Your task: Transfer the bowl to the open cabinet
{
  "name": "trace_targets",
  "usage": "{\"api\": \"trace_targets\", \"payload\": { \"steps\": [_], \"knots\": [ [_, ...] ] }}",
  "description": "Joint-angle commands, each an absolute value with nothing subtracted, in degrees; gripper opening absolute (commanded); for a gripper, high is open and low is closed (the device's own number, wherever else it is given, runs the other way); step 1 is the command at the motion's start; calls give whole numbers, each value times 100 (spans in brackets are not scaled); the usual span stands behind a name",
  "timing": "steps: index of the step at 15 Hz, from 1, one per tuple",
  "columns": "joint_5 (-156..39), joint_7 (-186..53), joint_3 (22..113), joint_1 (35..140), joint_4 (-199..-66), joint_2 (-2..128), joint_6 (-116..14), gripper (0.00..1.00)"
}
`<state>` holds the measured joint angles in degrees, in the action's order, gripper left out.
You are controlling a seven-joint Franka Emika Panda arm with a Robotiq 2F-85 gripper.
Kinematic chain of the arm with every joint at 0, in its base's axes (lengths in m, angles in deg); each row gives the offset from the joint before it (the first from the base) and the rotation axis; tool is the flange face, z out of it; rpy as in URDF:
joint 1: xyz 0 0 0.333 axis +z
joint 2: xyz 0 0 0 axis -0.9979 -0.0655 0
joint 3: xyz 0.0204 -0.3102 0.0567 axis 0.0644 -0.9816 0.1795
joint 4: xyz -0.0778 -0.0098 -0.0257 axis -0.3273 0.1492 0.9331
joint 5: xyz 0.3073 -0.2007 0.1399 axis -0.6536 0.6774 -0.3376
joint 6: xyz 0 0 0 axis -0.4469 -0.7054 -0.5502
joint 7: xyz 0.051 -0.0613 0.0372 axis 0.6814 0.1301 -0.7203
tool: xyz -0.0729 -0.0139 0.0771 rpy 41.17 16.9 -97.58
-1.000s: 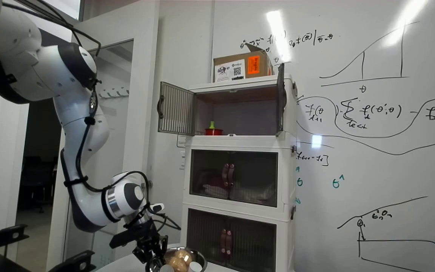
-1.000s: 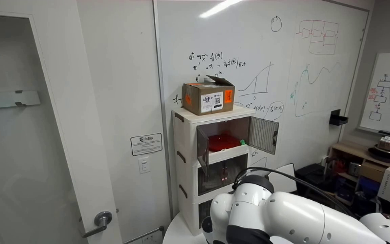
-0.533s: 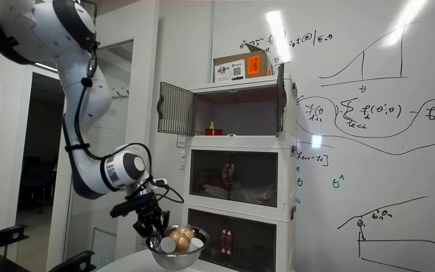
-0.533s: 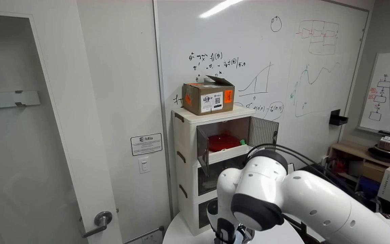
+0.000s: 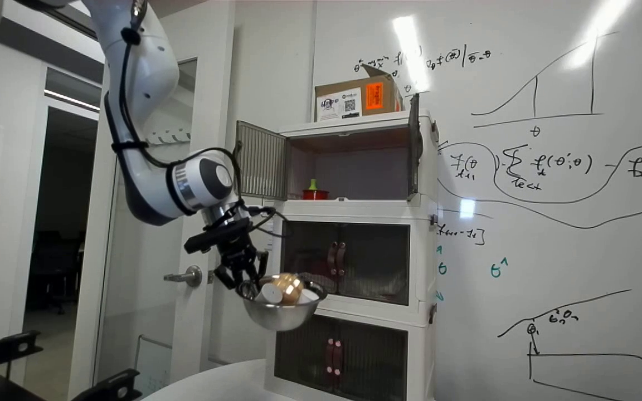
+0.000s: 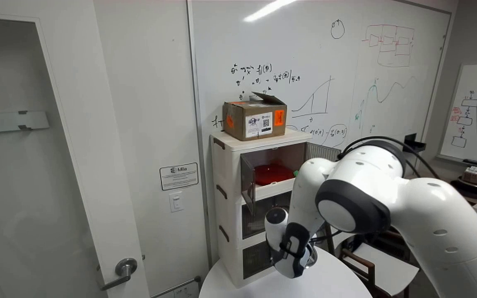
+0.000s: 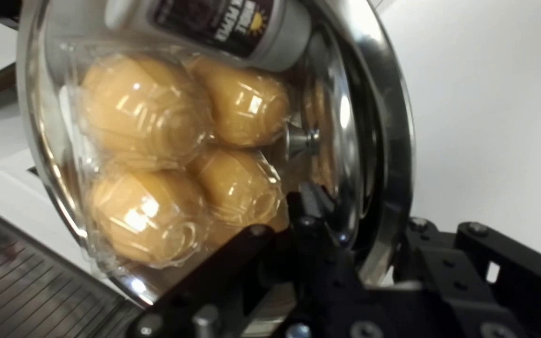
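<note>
In an exterior view, the gripper (image 5: 246, 278) pinches the bowl (image 5: 279, 317) at its ten o'clock edge; lifting is done, placement in the open cabinet (image 5: 357, 170), toward one o'clock, remains.

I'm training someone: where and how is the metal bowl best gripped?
By the rim of the bowl, I'd say, from above, one finger inside and one outside, as the gripper holds it. Its open side faces up and the edge is thin; its round belly looks too wide to clasp. Keep clear of the egg-like things inside.
</note>
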<state>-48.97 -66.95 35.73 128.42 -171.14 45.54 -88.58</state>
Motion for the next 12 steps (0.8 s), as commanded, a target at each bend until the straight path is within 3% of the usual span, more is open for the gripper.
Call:
{"api": "trace_targets", "payload": {
  "steps": [1, 8, 12],
  "knots": [
    [-4123, -6802, 2627, 13428, -17388, 5622, -8527, 7],
    [-2891, -6881, 1252, 14638, -16413, 6357, -7105, 6],
    [-2402, -7137, 2547, 13587, -15501, 6542, -6157, 6]
  ]
}}
